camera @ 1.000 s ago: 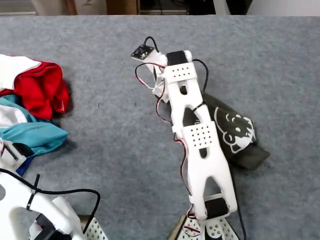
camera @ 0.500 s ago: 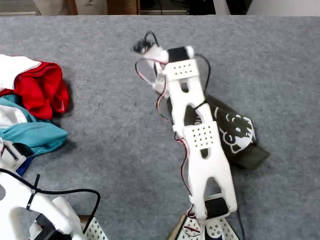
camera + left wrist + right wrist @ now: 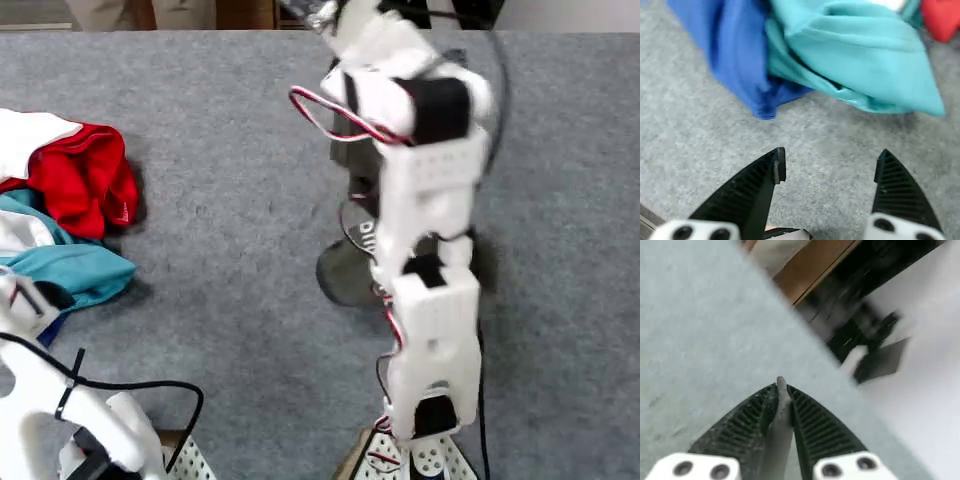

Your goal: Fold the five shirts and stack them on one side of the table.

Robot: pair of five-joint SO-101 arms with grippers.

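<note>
White arms point(image 3: 430, 300), black end effectors point(image 3: 832, 151)

Grey table point(image 3: 200, 250), wooden furniture point(image 3: 245, 14) behind

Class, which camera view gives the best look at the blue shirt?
The left wrist view: the blue shirt lies crumpled and close, partly under the teal shirt. The high view catches a sliver beside the left arm. The right wrist view faces the table's far edge instead.
</note>
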